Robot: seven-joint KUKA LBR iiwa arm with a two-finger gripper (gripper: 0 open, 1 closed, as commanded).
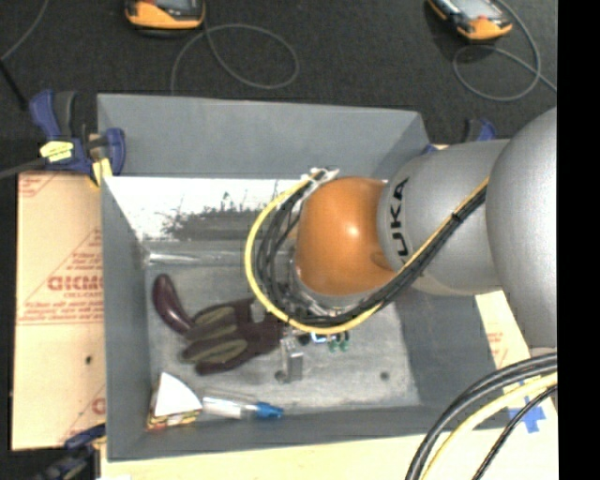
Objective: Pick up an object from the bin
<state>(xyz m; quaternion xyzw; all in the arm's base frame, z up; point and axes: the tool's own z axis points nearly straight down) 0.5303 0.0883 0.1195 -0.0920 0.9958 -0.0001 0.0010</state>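
Camera view, end effector at right edge of soft dark glove, grip impossible to tell, bare speckled bin floor rightward, slim blue-capped pen near front wall.

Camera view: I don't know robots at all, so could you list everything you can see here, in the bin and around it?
bin: one, grey metal, centre
glove: one, dark with olive patches, bin floor left of centre
aubergine-shaped thing: one, dark purple, at the glove's left
pen-like tube: one, pale with blue tip, by the near wall
triangular piece: one, white, near-left corner
small green thing: one, under the wrist, mostly hidden
orange-and-black devices: two, floor beyond the bin
arm: one, grey with orange cover, from the right
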